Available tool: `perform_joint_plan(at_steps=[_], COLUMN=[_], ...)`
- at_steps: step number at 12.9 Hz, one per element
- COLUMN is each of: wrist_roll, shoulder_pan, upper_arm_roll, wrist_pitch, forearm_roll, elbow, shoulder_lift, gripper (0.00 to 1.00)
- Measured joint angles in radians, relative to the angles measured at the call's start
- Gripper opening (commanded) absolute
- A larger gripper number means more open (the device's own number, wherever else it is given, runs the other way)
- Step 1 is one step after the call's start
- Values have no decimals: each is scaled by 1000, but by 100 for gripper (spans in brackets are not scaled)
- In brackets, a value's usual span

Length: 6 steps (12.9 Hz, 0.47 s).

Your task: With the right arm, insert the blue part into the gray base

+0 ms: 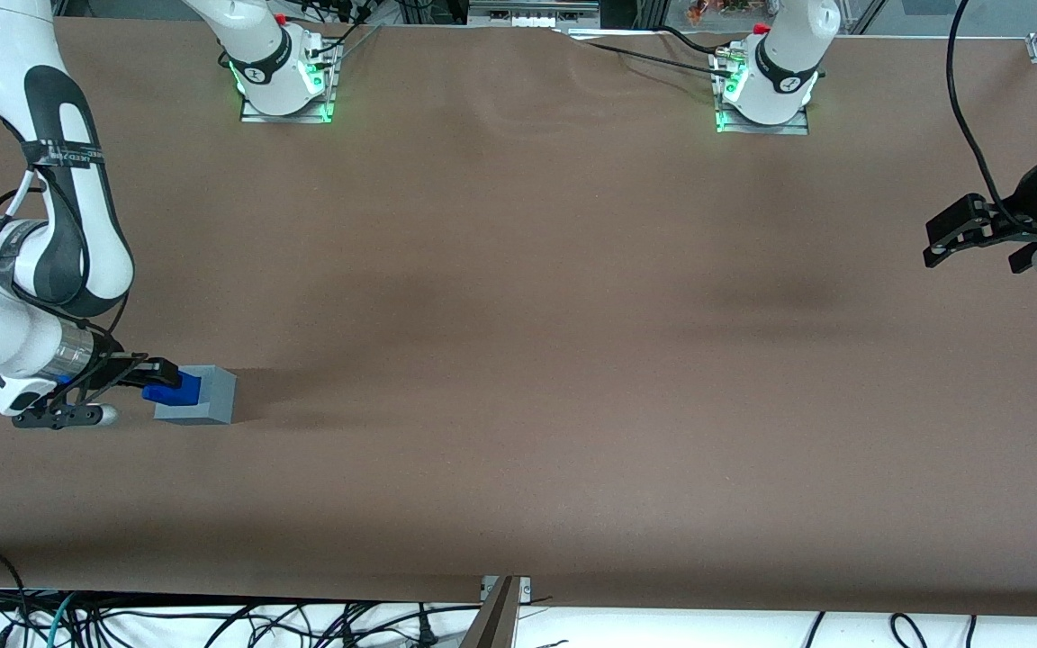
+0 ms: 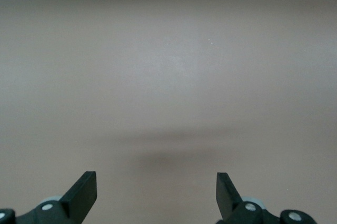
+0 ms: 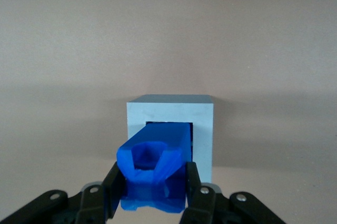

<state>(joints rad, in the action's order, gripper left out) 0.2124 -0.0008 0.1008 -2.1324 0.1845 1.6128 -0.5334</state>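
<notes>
The brown table point(image 1: 518, 360) carries only two loose things, both toward the working arm's end, and over them bends the right arm point(image 1: 41, 270), its wrist low above the surface. Next in size is the gray base point(image 1: 203, 396), a plain cube that looks rigid and heavy enough to sit still under a light push, though nothing pins it down, so a crooked entry could well shove it along the table. The gripper point(image 3: 152, 192) sits just above the base, with its fingers point(image 3: 111, 192) closed onto the flanks of the blue part point(image 3: 155, 163), one on each side. The blue part, smallest of all, is held upright with its leading end at the square recess point(image 3: 195, 140) of the base and, from the wrist view, seemingly already a little way inside (how deep cannot be told). It is likely light, stiff molded plastic with smooth, somewhat slippery faces; the flat sides make the sound place to hold it, as here, well back from the nose so the fingers clear the base's rim. The bumpy, notched face offers poorer purchase.
</notes>
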Motion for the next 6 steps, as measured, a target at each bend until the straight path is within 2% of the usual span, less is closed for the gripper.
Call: perform_joint_plan(at_steps=[3, 4, 5, 6], wrist_roll=[0, 0, 0, 0], shoulder_pan=[0, 0, 0, 0], upper_arm_roll=[0, 0, 0, 0], wrist_pitch=[0, -1, -1, -2], forearm_roll=[2, 2, 3, 3], elbow=[0, 0, 0, -1], shoulder_lift=[-2, -3, -6, -9], gripper=[7, 11, 34, 63])
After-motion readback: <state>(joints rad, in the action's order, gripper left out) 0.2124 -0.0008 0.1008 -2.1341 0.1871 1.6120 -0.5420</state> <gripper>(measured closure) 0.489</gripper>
